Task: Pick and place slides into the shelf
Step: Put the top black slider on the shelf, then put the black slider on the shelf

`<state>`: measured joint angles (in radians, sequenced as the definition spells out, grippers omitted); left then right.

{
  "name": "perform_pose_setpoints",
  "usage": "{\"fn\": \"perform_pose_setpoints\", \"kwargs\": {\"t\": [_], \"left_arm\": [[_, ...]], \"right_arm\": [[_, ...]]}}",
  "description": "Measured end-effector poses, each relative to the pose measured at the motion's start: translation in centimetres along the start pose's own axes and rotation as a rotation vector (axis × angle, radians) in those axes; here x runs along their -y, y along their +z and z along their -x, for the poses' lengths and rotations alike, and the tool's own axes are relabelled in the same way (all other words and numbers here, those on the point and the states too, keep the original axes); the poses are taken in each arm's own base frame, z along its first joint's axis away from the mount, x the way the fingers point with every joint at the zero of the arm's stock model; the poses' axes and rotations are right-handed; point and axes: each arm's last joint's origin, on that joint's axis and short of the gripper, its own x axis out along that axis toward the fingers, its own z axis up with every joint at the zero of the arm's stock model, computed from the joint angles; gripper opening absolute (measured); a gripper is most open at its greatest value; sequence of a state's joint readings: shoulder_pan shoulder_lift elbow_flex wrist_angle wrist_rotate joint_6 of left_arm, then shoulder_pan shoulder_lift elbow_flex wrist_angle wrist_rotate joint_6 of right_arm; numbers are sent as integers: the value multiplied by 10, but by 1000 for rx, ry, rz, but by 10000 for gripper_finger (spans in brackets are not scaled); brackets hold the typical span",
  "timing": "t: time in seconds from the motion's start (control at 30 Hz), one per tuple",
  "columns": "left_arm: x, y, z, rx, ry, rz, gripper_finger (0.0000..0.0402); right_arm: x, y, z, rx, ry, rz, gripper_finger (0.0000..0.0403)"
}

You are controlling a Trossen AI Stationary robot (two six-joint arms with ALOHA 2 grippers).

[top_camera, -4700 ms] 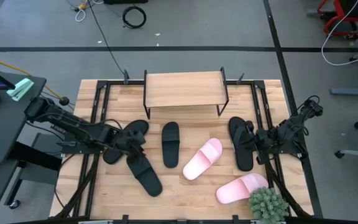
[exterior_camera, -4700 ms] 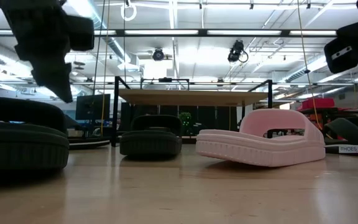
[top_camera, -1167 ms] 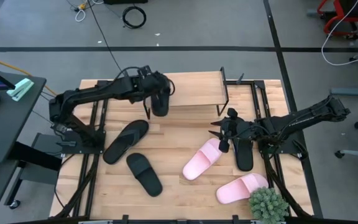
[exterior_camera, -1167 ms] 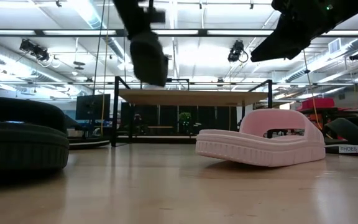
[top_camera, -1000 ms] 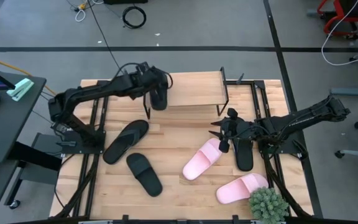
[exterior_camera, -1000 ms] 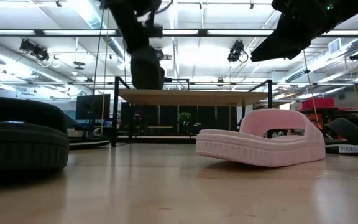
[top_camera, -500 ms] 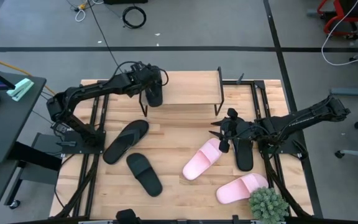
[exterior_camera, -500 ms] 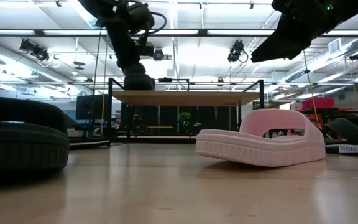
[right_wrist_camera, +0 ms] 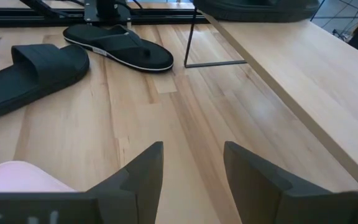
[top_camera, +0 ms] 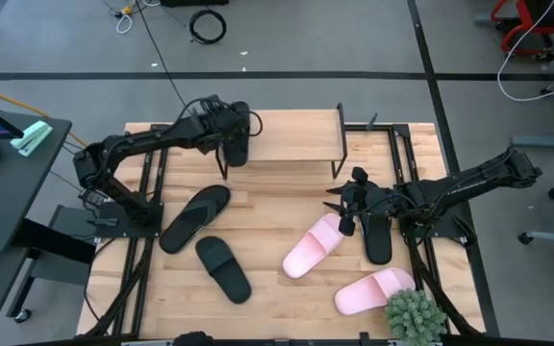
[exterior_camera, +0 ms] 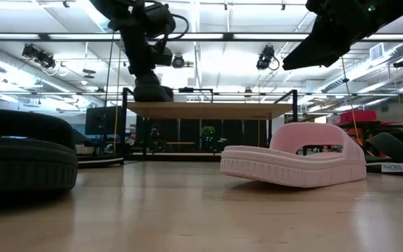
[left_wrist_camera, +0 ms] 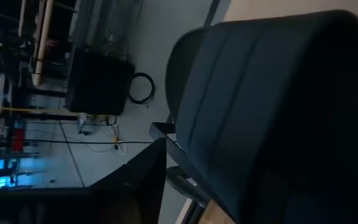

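1. Over at the shelf's (top_camera: pixel 287 137) left end, the left end effector (top_camera: pixel 233 132) is letting go of a black slide (top_camera: pixel 238 144) right at the plank's edge. From table height the slide (exterior_camera: pixel 152 92) looks like it's sitting on or just touching the board, hard to say which.
2. Right end effector (top_camera: pixel 346 206) hangs above the table (top_camera: pixel 287 288) near the middle, just beside a pink slide (top_camera: pixel 312 246) and a black one (top_camera: pixel 376 229), fingers spread with nothing between them. It's basically waiting.
3. Rest of the slides are on the table: two black ones on the left (top_camera: pixel 193 216) (top_camera: pixel 223 268), another pink one (top_camera: pixel 374 290) at the front right next to a little green plant (top_camera: pixel 414 315).
4. My take on doing this step right: get the sole flat on the plank before letting go, since a tilted slide that's half off the edge would probably tip back off.
5. I'd also tuck it toward the left end and keep it lined up front to back, so there's room for the others beside it.
6. Letting go should be gentle, then lift straight up so the fingers don't drag the strap along. The shelf looks light, so bumping its frame could shift it.
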<state>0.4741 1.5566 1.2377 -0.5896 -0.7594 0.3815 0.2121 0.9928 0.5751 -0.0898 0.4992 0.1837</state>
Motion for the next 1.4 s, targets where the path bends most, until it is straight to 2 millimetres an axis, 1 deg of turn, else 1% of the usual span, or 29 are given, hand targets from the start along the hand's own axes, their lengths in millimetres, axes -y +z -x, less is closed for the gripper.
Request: {"fn": "perform_pose_setpoints", "kwargs": {"t": [0.13,0.3,0.4,0.47,0.53,0.6,0.73,0.83,0.93,1.03,1.1,1.17,1.23,1.33,1.4], "left_arm": [[7,4,8,17,19,-25,193],[15,7,19,20,88,-50,191],[22,8,27,26,108,-81,188],[28,7,37,39,94,-98,188],[33,6,51,66,77,-103,187],[37,1,69,84,51,-110,184],[44,-17,109,125,-12,-67,179],[48,-33,139,154,-106,5,176],[53,-48,165,179,-242,87,173],[60,-59,185,192,-361,158,172],[66,-64,195,199,-417,162,172],[70,-70,204,200,-470,112,172],[75,-74,211,202,-515,79,172],[80,-77,218,202,-544,106,172],[81,-80,222,203,-555,125,172]], "right_arm": [[0,0,0,0,0,0,175],[0,0,0,0,0,1,175],[0,0,0,0,0,1,175],[0,0,0,0,0,1,175],[0,0,0,0,0,1,175],[0,0,0,0,0,1,175],[-1,1,0,8,27,-5,175],[-4,5,-1,37,87,-22,175],[-12,14,-7,124,211,-12,169],[-26,25,-16,278,330,42,163],[-38,34,-25,330,386,98,161],[-52,45,-39,313,418,138,161],[-69,59,-57,273,431,164,162],[-97,79,-90,201,434,262,166],[-116,86,-114,136,434,348,169]]}}
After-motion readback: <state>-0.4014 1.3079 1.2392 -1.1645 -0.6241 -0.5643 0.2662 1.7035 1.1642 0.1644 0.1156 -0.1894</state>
